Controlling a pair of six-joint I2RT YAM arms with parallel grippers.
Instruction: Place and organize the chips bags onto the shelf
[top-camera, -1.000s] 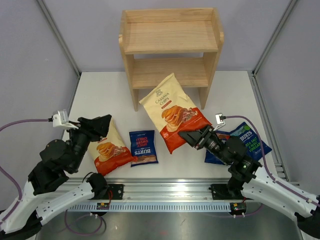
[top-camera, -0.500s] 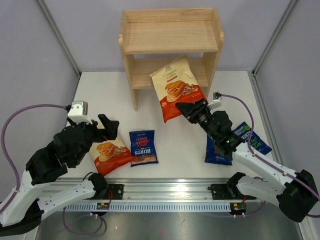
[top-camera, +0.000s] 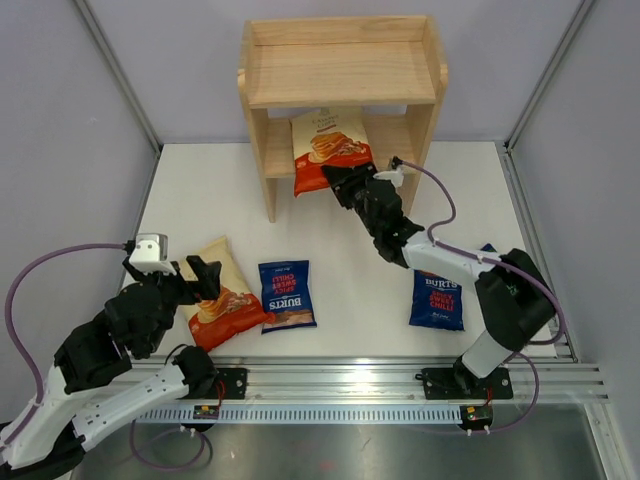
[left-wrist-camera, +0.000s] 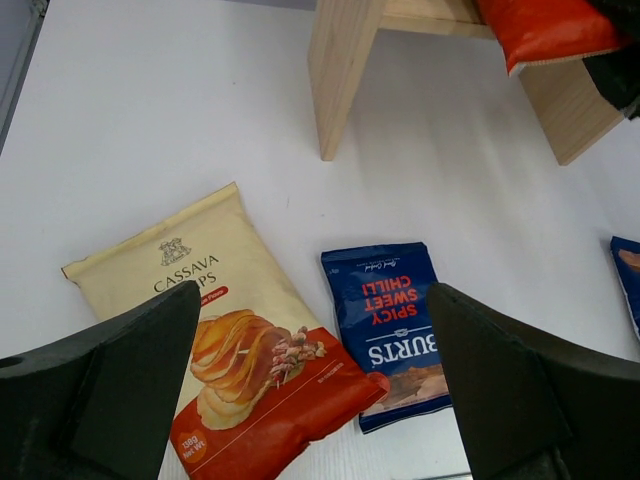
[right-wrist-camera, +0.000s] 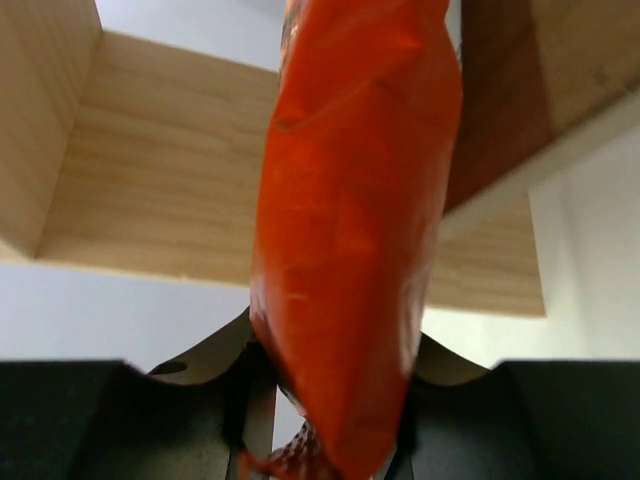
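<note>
The light wooden shelf (top-camera: 340, 75) stands at the back of the table. My right gripper (top-camera: 347, 187) is shut on the red bottom end of a cream-topped orange-red chips bag (top-camera: 325, 148), holding it upright in the mouth of the lower tier. In the right wrist view that bag (right-wrist-camera: 355, 250) rises from my right gripper (right-wrist-camera: 330, 400) in front of the lower board (right-wrist-camera: 160, 190). My left gripper (top-camera: 200, 277) hangs open over the near left, nothing between its fingers (left-wrist-camera: 120, 390). Below it lie a second cassava bag (left-wrist-camera: 225, 340) and a dark blue BURTS bag (left-wrist-camera: 395, 330).
Another blue BURTS bag (top-camera: 438, 300) lies flat at the near right beside the right arm's elbow, with a blue corner (top-camera: 488, 249) showing behind the arm. The shelf's side panels (top-camera: 258, 160) flank the lower tier. A metal rail (top-camera: 330, 385) runs along the near edge.
The right arm lifted its cassava bag off the table and carried it back into the shelf's lower tier. The left gripper stayed open beside the left cassava bag.
</note>
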